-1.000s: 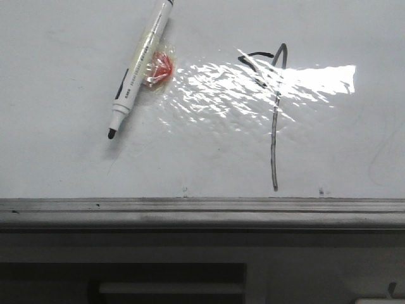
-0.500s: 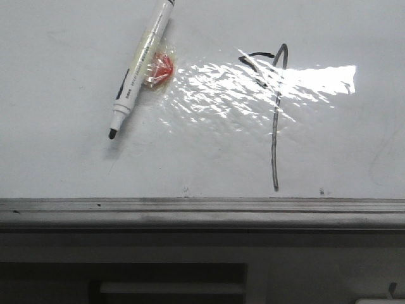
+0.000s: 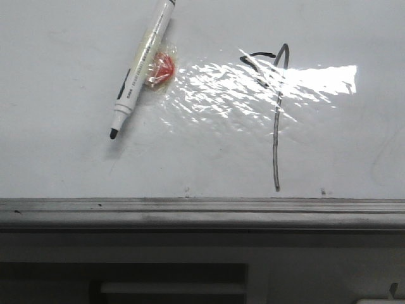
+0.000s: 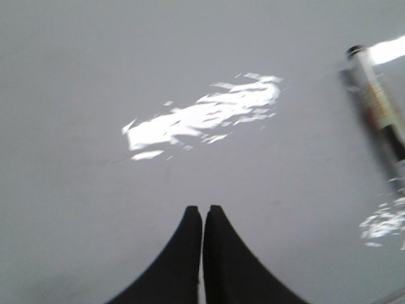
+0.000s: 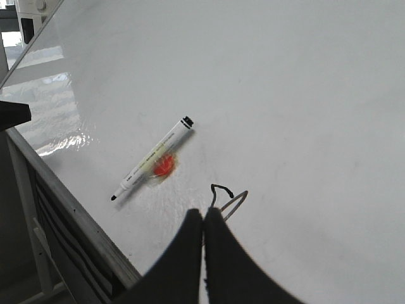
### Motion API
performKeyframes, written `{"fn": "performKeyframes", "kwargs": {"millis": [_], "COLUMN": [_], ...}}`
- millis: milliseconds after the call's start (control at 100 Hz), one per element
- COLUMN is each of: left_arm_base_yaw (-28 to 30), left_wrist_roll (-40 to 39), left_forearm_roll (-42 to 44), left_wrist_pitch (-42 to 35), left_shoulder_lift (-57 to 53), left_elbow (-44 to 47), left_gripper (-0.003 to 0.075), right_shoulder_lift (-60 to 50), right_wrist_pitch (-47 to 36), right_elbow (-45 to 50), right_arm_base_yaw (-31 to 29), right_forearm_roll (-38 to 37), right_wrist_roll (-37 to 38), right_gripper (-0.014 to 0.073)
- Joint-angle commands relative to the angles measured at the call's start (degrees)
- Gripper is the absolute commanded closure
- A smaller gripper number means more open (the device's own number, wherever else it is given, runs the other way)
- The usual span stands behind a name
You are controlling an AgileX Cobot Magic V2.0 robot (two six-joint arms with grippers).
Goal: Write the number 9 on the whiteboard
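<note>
The number 9 (image 3: 276, 120) is drawn in thin black marker on the whiteboard (image 3: 63, 158): a long near-vertical stroke with a small open hook at its upper left. It also shows in the right wrist view (image 5: 224, 195), partly behind my fingers. A white marker (image 3: 140, 63) with its black tip bare lies on the board to the left, on a small red piece (image 3: 159, 68); it also shows in the right wrist view (image 5: 152, 166) and the left wrist view (image 4: 378, 107). My left gripper (image 4: 202, 209) is shut and empty above the board. My right gripper (image 5: 204, 213) is shut and empty above the 9.
The board's grey metal frame edge (image 3: 202, 212) runs along the near side, with a dark gap and a shelf below it. Bright glare (image 3: 253, 85) crosses the board between the marker and the 9.
</note>
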Motion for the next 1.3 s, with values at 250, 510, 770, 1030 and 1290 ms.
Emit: {"fn": "performKeyframes", "kwargs": {"millis": [250, 510, 770, 1030, 1290], "left_arm_base_yaw": [12.2, 16.0, 16.9, 16.9, 16.9], "left_wrist_roll": [-25.7, -31.0, -31.0, -31.0, -31.0], "left_forearm_roll": [18.6, 18.5, 18.5, 18.5, 18.5], "left_wrist_pitch": [9.8, 23.5, 23.9, 23.9, 23.9], "left_shoulder_lift": [-4.6, -10.4, -12.0, -12.0, -12.0], "left_elbow": [2.4, 2.4, 2.4, 2.4, 2.4], "left_gripper": [0.0741, 0.0741, 0.0741, 0.0741, 0.0741], "right_shoulder_lift": [0.8, 0.8, 0.8, 0.8, 0.8], "right_wrist_pitch": [-2.9, -2.8, -2.8, -2.8, -2.8], "right_elbow": [-1.3, -1.3, -1.3, -1.3, -1.3], "right_arm_base_yaw": [0.1, 0.1, 0.1, 0.1, 0.1], "right_forearm_roll": [-3.1, -3.1, -3.1, -3.1, -3.2], "right_wrist_roll": [-0.2, -0.2, -0.2, -0.2, -0.2], "right_gripper": [0.0635, 0.0635, 0.0635, 0.0635, 0.0635]}}
